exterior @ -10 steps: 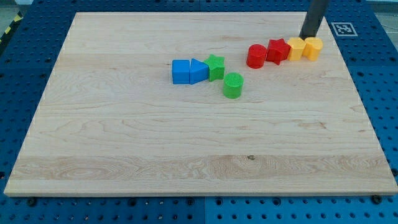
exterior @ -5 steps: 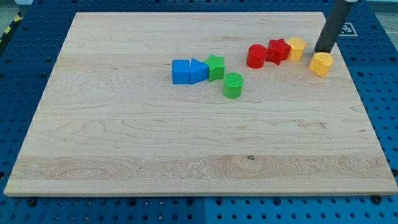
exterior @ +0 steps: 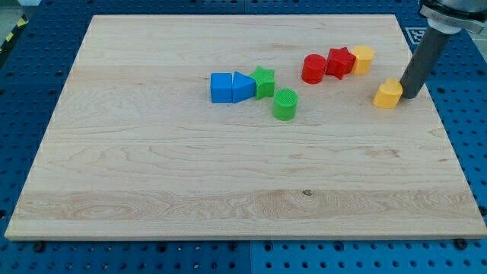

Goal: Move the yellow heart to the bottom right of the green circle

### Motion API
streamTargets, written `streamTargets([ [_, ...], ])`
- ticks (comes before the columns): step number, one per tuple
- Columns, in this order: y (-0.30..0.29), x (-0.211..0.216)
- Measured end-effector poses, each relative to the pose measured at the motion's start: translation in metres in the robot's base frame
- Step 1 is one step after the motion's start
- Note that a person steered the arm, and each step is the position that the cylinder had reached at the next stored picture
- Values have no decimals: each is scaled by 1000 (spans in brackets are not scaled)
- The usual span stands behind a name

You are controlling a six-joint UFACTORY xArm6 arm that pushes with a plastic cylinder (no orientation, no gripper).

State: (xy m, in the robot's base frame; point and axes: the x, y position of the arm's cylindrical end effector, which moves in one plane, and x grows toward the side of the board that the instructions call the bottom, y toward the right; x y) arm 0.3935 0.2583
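The yellow heart (exterior: 388, 93) lies on the wooden board near its right edge. My tip (exterior: 411, 95) stands just right of the heart, touching or nearly touching it. The green circle (exterior: 284, 104) sits near the board's middle, well to the left of the heart. The heart is a little higher in the view than the circle.
A blue cube (exterior: 221, 87), a blue triangle (exterior: 243, 87) and a green star (exterior: 262, 81) sit in a row up-left of the green circle. A red cylinder (exterior: 313, 68), a red star (exterior: 339, 62) and a second yellow block (exterior: 362, 58) line up at the top right. The board's right edge (exterior: 437, 122) is close to my tip.
The rod moved right and down the view. The yellow heart left the row at the top right and slid down.
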Motion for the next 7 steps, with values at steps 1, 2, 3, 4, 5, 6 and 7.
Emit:
streamTargets([
  [1, -4, -13],
  [2, -26, 4],
  [3, -52, 24],
  [4, -55, 36],
  [5, -67, 52],
  [6, -87, 71],
  [7, -103, 81],
])
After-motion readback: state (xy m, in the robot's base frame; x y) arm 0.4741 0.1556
